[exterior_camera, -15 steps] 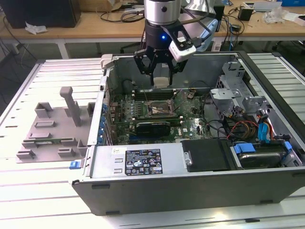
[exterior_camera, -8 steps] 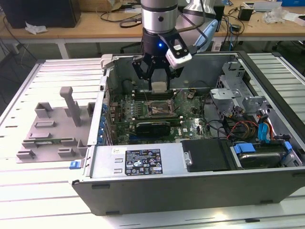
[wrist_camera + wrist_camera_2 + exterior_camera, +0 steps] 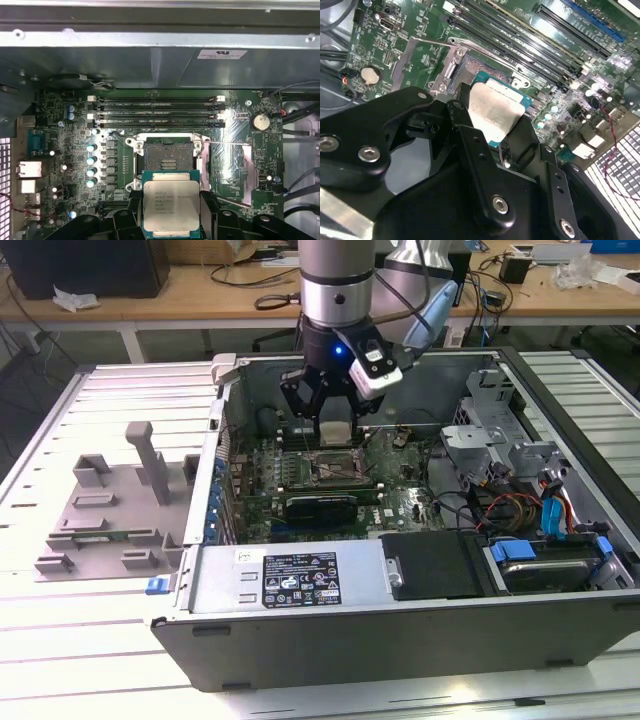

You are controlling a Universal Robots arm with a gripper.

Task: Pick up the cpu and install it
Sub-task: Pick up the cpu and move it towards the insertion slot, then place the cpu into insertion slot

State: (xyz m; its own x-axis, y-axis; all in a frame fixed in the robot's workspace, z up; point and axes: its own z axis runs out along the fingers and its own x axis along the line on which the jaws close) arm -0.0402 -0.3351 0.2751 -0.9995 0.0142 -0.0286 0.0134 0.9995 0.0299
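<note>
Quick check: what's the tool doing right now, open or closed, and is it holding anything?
The tool is closed on the cpu, gripped by its edges. The socket beyond it sits open and empty.

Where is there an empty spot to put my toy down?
The ribbed table is bare at the exterior view's lower left, bordered by the grey fixture and the computer case. Inside the case is crowded: the gripper holds the cpu above the socket.

In the second wrist view the end effector [image 3: 491,119] hides one edge of the cpu [image 3: 498,106]
</note>
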